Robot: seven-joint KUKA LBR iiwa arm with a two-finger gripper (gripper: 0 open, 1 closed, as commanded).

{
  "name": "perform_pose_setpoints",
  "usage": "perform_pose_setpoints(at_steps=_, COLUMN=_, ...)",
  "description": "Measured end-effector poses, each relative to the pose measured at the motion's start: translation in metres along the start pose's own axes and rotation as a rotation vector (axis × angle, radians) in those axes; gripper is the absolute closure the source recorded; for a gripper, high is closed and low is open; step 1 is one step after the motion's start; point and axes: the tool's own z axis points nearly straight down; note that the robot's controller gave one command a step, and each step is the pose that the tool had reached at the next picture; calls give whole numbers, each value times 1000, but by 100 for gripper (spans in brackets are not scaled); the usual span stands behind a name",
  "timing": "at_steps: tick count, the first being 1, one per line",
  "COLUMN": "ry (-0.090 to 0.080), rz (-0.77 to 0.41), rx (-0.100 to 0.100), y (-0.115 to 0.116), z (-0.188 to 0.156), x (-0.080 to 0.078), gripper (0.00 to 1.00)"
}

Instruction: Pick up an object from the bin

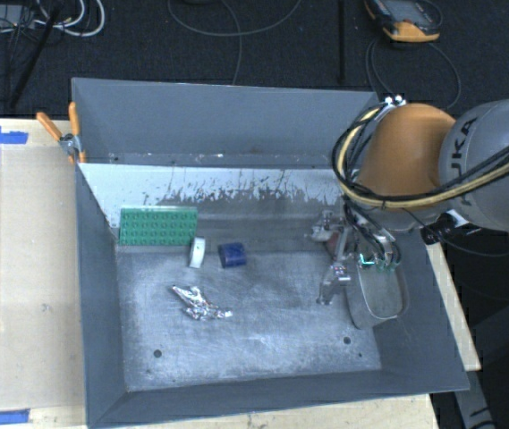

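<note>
My gripper (335,280) hangs low at the right side of the bin, under the orange wrist cover. Right beside it, against the bin's right wall, lies a clear rounded thing (377,298) like a see-through cup or lid. I cannot tell whether the gripper touches it. A small blue block (232,256) lies left of the gripper, towards the bin's middle, and well apart from it.
A green studded plate (157,225) leans at the back left corner. A small white piece (197,253) lies next to the blue block. A crumpled silver scrap (199,303) rests left of centre on the floor. The arm comes in from the right.
</note>
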Motion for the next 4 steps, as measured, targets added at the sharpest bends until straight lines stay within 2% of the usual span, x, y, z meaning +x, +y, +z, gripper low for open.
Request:
perform_pose_setpoints(at_steps=1, ry=-4, rz=-214, rx=-2, y=94, z=40, x=0, gripper=0)
perform_pose_setpoints(at_steps=2, ry=-4, rz=-342, rx=0, y=162, z=63, x=-23, gripper=0)
perform_pose_setpoints(at_steps=3, ry=-15, rz=-616, rx=4, y=202, z=66, x=25, gripper=0)
perform_pose_setpoints(at_steps=4, ry=-9, rz=-613, rx=3, y=202, z=65, x=25, gripper=100)
